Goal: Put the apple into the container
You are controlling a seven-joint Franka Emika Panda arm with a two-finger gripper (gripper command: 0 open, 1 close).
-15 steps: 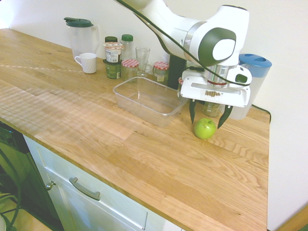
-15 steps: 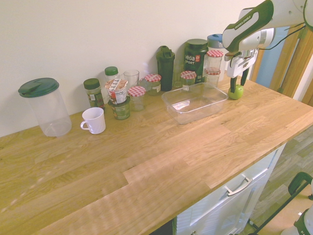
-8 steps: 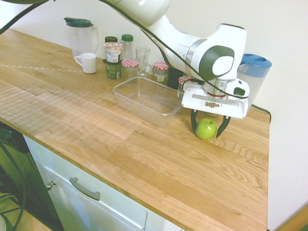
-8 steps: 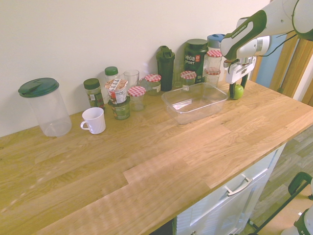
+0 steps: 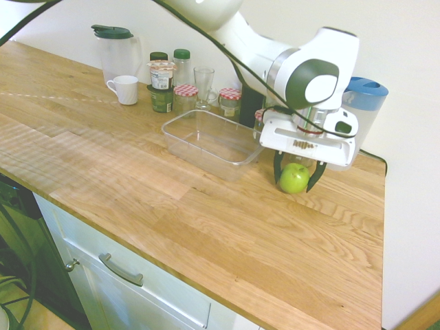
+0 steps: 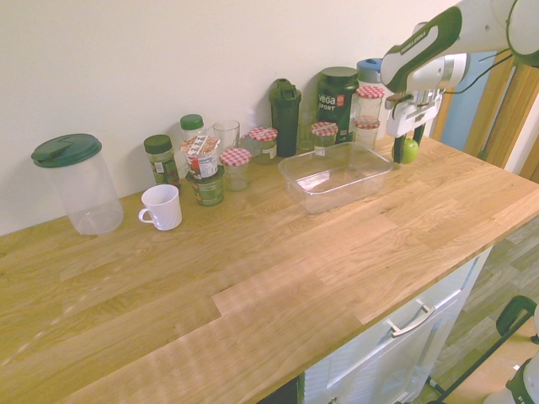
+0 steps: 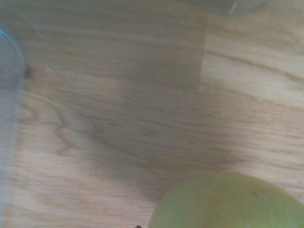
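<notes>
Now the apple sits clamped between the gripper fingers.

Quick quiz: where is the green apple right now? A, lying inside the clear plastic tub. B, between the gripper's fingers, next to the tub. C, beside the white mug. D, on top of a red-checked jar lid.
B: the apple sits between the two dark fingers of the gripper, close by the container, which holds nothing.
</notes>
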